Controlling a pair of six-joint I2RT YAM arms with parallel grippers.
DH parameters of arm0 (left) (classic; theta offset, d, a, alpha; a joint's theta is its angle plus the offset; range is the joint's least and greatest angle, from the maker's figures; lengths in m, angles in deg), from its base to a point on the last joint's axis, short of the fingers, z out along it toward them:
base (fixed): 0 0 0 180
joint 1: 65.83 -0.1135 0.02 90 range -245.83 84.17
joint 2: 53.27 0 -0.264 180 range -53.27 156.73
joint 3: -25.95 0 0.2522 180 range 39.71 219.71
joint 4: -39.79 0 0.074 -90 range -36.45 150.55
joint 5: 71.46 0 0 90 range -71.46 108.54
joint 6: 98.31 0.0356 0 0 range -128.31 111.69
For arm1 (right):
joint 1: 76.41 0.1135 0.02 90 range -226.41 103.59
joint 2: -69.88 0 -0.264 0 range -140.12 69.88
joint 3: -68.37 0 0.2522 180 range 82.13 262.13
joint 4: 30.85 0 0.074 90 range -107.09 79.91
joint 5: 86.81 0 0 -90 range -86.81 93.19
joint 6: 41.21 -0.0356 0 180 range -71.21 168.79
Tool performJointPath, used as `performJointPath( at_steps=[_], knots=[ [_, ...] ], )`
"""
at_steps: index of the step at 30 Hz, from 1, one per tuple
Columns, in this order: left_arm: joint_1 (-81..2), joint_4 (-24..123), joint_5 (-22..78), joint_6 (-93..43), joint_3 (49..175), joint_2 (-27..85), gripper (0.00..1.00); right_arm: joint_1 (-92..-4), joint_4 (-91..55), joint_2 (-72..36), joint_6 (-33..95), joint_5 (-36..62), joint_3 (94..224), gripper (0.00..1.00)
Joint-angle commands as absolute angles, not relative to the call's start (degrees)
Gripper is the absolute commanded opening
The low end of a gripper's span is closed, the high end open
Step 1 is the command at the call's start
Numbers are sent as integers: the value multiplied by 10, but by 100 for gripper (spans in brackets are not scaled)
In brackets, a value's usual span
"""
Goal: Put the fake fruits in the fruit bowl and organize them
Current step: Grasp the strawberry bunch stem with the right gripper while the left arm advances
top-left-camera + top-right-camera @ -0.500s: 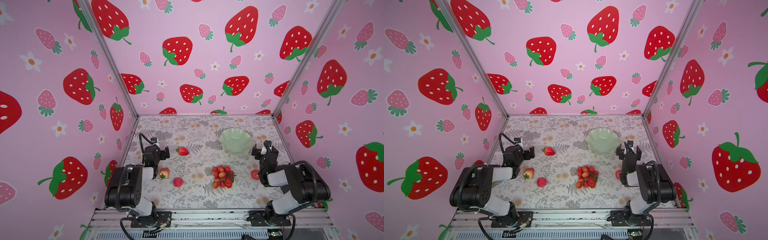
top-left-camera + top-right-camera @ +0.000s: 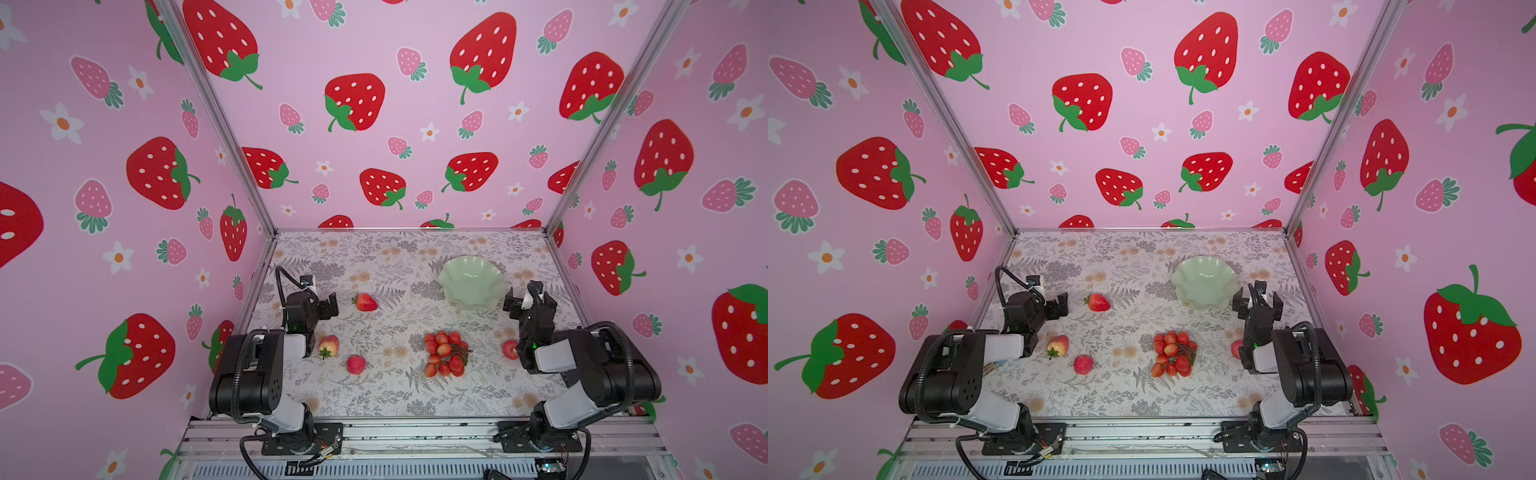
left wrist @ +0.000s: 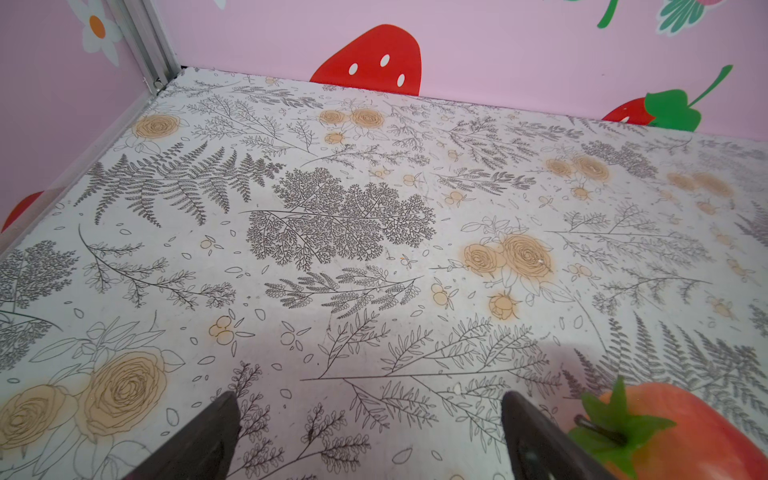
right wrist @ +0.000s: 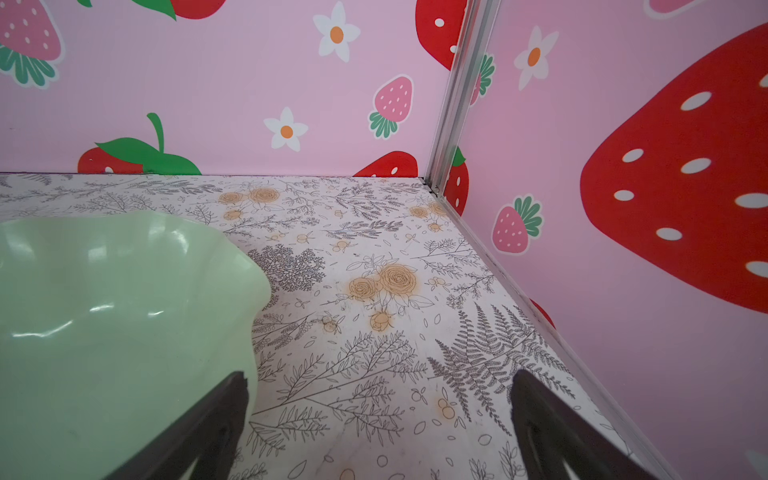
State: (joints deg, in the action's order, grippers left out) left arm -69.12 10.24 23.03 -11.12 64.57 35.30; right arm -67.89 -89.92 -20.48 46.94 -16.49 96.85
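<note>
The pale green scalloped fruit bowl [image 2: 471, 282] [image 2: 1204, 282] [image 4: 104, 311] stands empty at the back right. The fake fruits lie on the table: a red strawberry [image 2: 365, 302] [image 2: 1098, 302] [image 3: 665, 432], a paler strawberry [image 2: 329, 345] [image 2: 1058, 345], a round red one [image 2: 356, 364] [image 2: 1083, 364], a berry bunch [image 2: 444, 353] [image 2: 1173, 353] and a second round red one [image 2: 510, 349] [image 2: 1237, 348]. My left gripper [image 2: 322, 293] [image 2: 1052, 293] [image 3: 370, 399] is open and empty, just left of the red strawberry. My right gripper [image 2: 524, 296] [image 2: 1258, 297] [image 4: 379, 376] is open and empty beside the bowl's right rim.
Pink strawberry-print walls close in the floral table on the left, back and right, with metal corner posts [image 2: 266, 216] [image 4: 451, 104]. The right arm's body partly covers the round red fruit at the right. An aluminium rail [image 2: 415, 436] runs along the front edge.
</note>
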Motion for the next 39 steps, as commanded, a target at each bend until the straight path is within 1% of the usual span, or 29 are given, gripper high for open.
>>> performJointPath(
  at_steps=[1, 4, 5, 6, 7, 8, 10, 11, 13, 16, 18, 21, 23, 25, 26, 28, 31, 32, 35, 38, 39],
  knots=[
    [-693, 89, 243, -105, 654, 355, 99, -676, -917, -203, 462, -173, 961, 99],
    [-692, 88, 247, -103, 653, 354, 99, -675, -931, -185, 453, -195, 948, 99],
    [-693, 97, 259, -97, 657, 349, 99, -675, -932, -167, 453, -186, 934, 99],
    [-690, 124, 260, -93, 667, 334, 99, -674, -978, -156, 463, -183, 910, 99],
    [-686, 195, 256, -93, 693, 308, 99, -668, -977, -131, 473, -200, 897, 99],
    [-681, 259, 228, -105, 719, 289, 99, -663, -928, -81, 476, -214, 897, 99],
    [-667, 350, 171, -140, 762, 259, 99, -662, -712, 36, 463, -242, 935, 99],
    [-661, 363, 167, -167, 771, 243, 99, -662, -657, 74, 455, -253, 944, 100],
    [-634, 366, 200, -216, 775, 207, 99, -662, -569, 162, 431, -246, 946, 100],
    [-545, 449, 172, -198, 817, 158, 99, -659, -435, 288, 421, -176, 959, 99],
    [-479, 529, 177, -176, 858, 132, 99, -658, -334, 345, 404, -87, 986, 99],
    [-415, 616, 249, -161, 899, 106, 99, -650, -243, 349, 368, 57, 1029, 100],
    [-385, 685, 346, -136, 926, 97, 99, -630, -212, 320, 345, 161, 1050, 100],
    [-352, 772, 409, -99, 948, 98, 99, -602, -197, 294, 330, 221, 1063, 97],
    [-336, 812, 427, -78, 957, 98, 99, -582, -182, 286, 326, 232, 1070, 96],
    [-300, 880, 435, -26, 957, 91, 99, -524, -141, 285, 318, 219, 1092, 95],
    [-287, 868, 430, -5, 911, 57, 99, -446, -73, 300, 283, 138, 1117, 94],
    [-287, 854, 428, -7, 896, 48, 99, -437, -55, 295, 272, 140, 1124, 92],
    [-286, 822, 430, -13, 891, 34, 99, -414, 5, 261, 234, 158, 1145, 79],
    [-286, 793, 442, -21, 878, 31, 99, -366, 57, 259, 183, 93, 1148, 76],
    [-285, 794, 447, -19, 878, 34, 99, -357, 66, 262, 170, 88, 1143, 76]
  ],
)
